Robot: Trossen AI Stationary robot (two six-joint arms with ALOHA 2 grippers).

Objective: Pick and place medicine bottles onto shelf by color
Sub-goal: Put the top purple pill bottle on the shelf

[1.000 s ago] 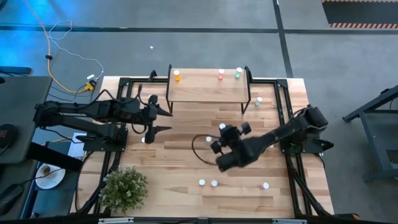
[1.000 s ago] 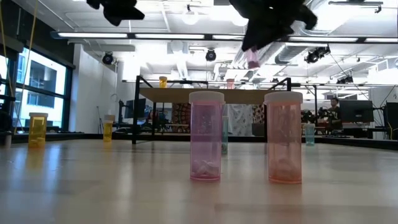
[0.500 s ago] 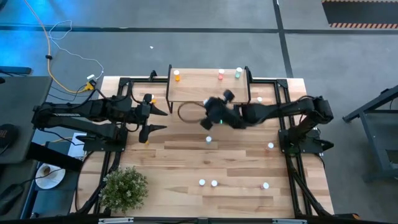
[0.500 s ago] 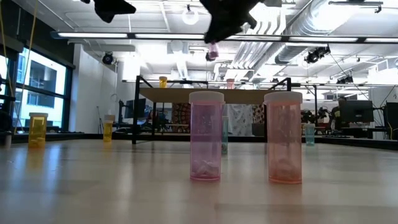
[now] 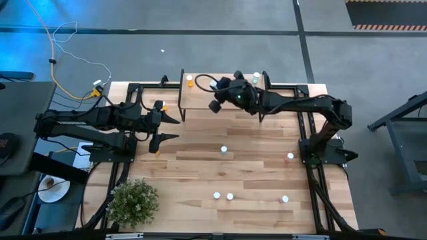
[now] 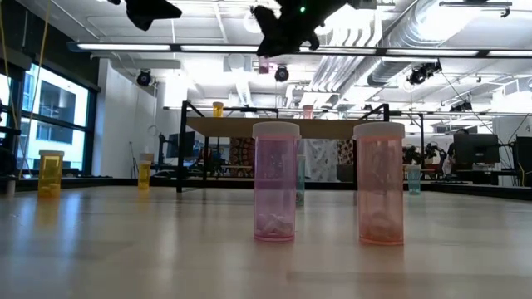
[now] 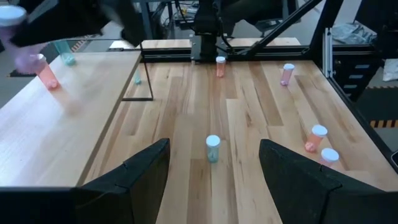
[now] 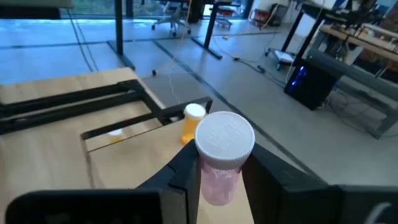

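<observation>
Striped light-wood tabletop (image 5: 200,167) fills a black frame, and grey floor surrounds it; from table height we see a bright workshop with ceiling pipes, strip lights and large windows at one side. At the table's far edge stands the shelf (image 5: 227,97), a pale wood platform on thin black legs. On it we see an orange bottle (image 5: 189,81), a red bottle (image 5: 237,80) and a green bottle (image 5: 256,79). More bottles are scattered over the table, among them two pink ones (image 6: 275,181) standing close to the low camera. A potted plant (image 5: 133,201) sits at the near left corner.

Our right gripper (image 5: 217,105) reaches over the shelf, well above it, its fingers closed on a pink bottle (image 8: 222,158) with a white cap. Our left gripper (image 5: 172,128) hovers over the table's left side, fingers spread wide and holding nothing.
</observation>
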